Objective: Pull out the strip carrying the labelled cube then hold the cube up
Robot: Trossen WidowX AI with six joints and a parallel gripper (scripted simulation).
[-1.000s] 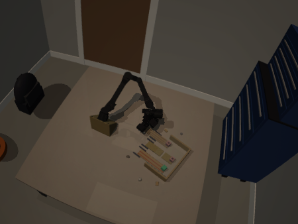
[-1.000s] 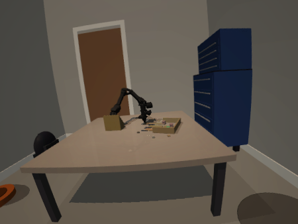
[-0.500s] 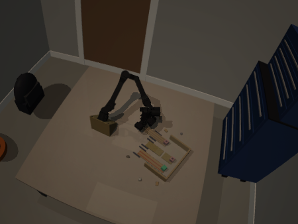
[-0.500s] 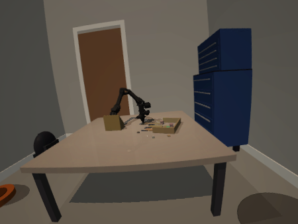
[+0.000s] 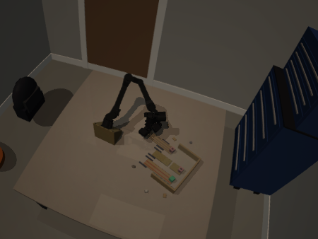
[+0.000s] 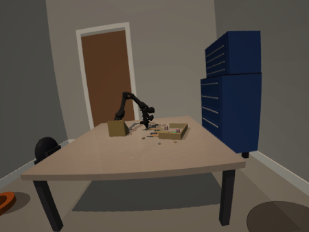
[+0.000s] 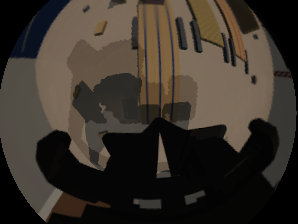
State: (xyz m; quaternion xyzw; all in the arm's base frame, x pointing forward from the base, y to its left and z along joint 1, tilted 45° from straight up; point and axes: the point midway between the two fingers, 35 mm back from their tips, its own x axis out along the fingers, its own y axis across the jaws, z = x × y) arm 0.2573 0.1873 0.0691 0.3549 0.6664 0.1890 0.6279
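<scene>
My gripper (image 5: pixel 148 136) (image 6: pixel 147 127) (image 7: pixel 158 120) is low over the table and shut on the near end of a long tan strip (image 5: pixel 161 143) (image 7: pixel 158 50) with dark blue lines. This strip runs straight away from the fingers and carries a pink cube (image 5: pixel 172 150) at its far end. It reaches further out of the shallow wooden tray (image 5: pixel 191 152) (image 6: pixel 173 136) than its neighbours. A second strip (image 5: pixel 162 158) looks split into two pieces, with a pink cube (image 5: pixel 181 170) on the far piece. A third strip (image 5: pixel 160 172) carries a green cube (image 5: pixel 172 179). I cannot read any label on the cubes.
The arm's tan base box (image 5: pixel 106 132) (image 6: pixel 117 128) stands left of the gripper. Small loose bits (image 5: pixel 133 166) (image 5: pixel 146 191) lie on the table around the tray. A blue drawer cabinet (image 5: pixel 283 131) (image 6: pixel 233 103) stands off the table to the right.
</scene>
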